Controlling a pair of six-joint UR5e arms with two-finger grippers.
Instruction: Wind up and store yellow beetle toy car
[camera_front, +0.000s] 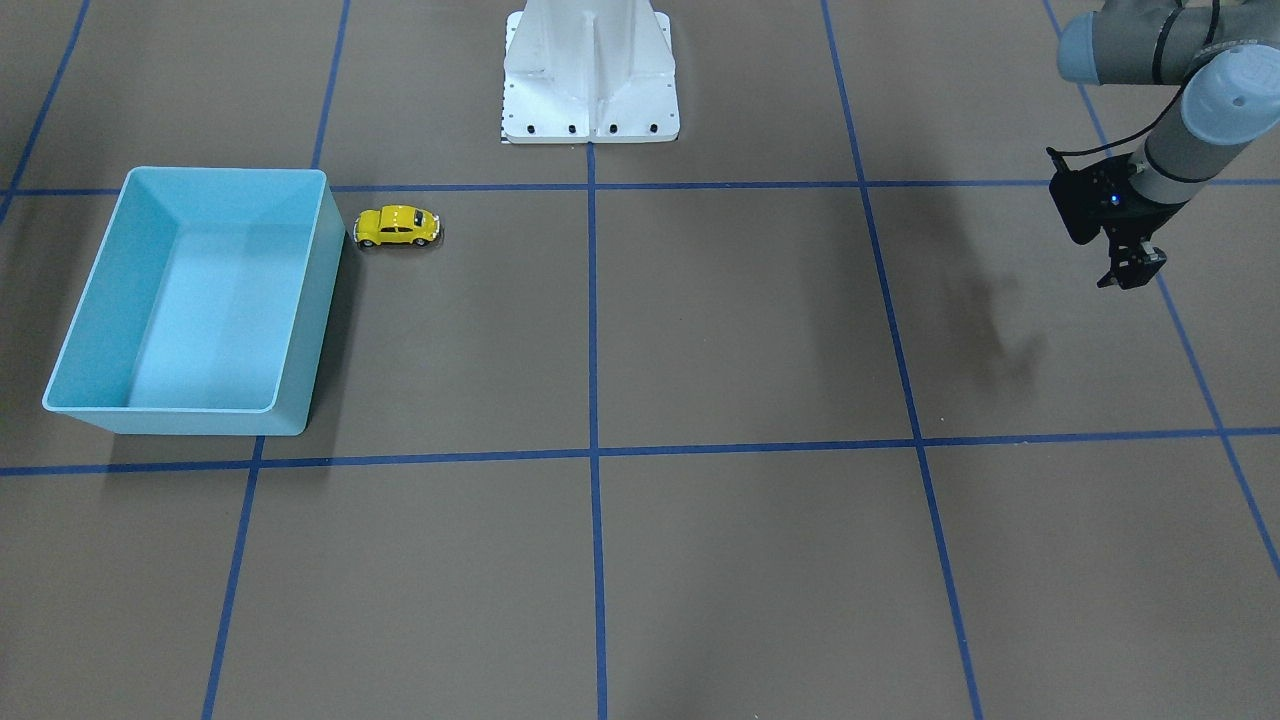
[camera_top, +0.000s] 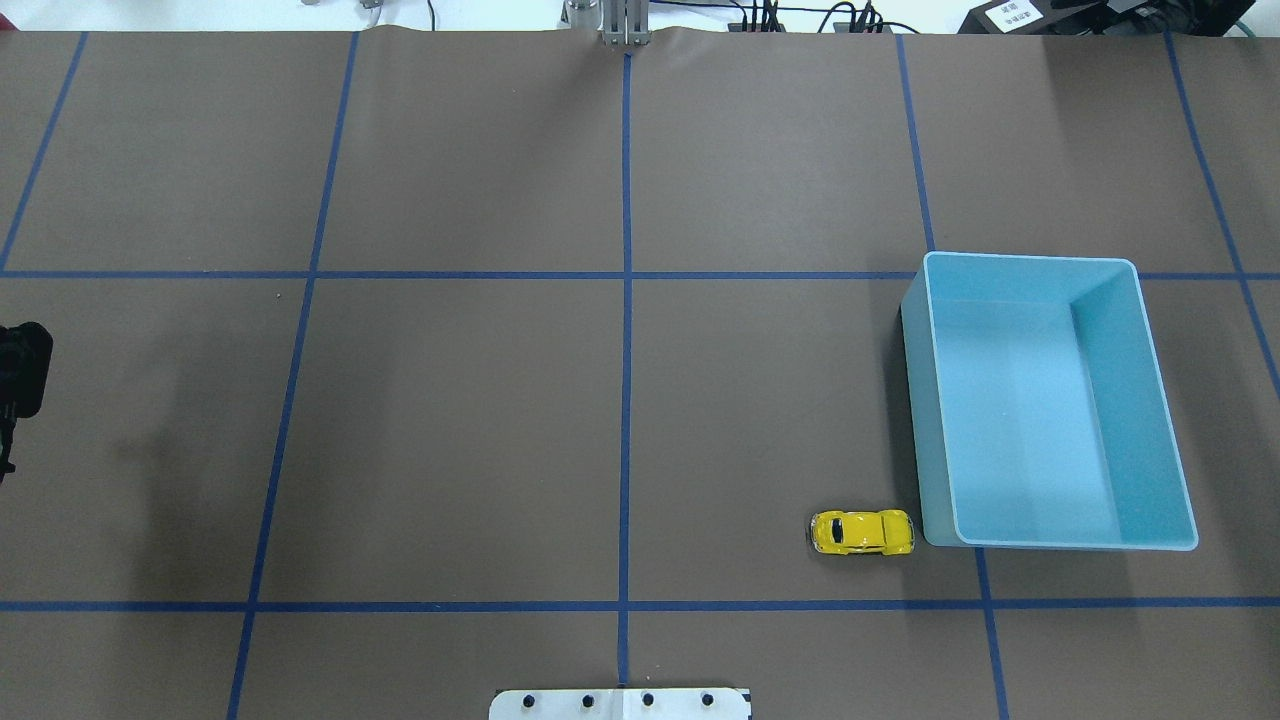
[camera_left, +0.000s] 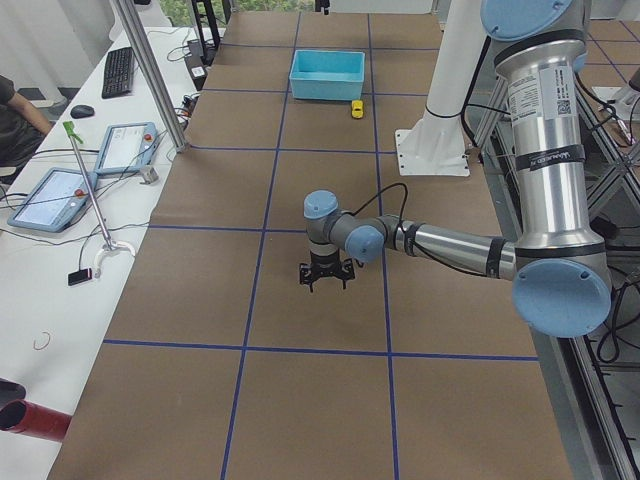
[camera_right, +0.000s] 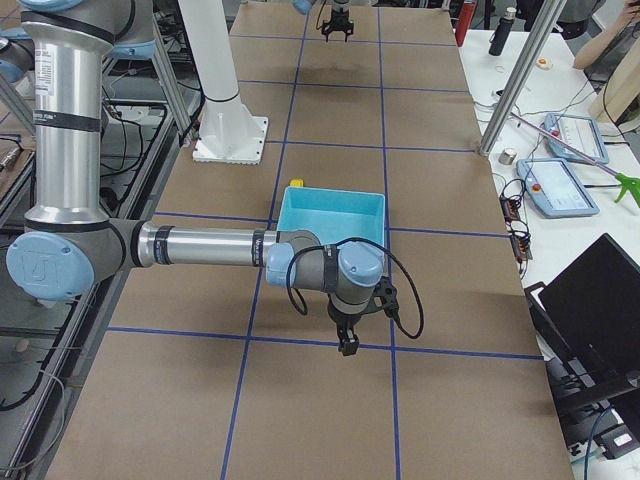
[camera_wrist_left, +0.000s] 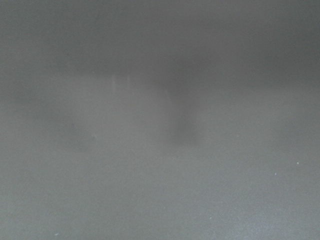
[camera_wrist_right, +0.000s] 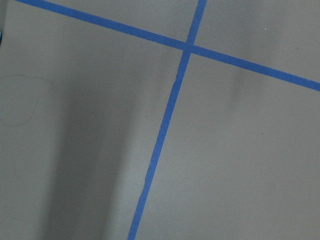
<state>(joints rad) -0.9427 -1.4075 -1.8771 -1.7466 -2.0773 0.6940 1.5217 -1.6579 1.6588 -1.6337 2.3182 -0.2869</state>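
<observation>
Currently on my screens. Item one: yellow beetle toy car (camera_front: 397, 226), upright on its wheels on the counter (camera_front: 720, 320). It sits outside the light blue bin (camera_front: 228, 170), just beside the bin's near left corner in the overhead view, side-on to the robot base. Item two: left hand (camera_front: 1130, 272), hanging above the counter at the overhead view's left edge, well apart from car and bin, fingers spread apart. Item three: right hand (camera_right: 347, 345), seen mainly from the right-end camera, pointing down over a blue tape line (camera_right: 200, 334) near the bin. I cannot tell whether its fingers are apart or together.
</observation>
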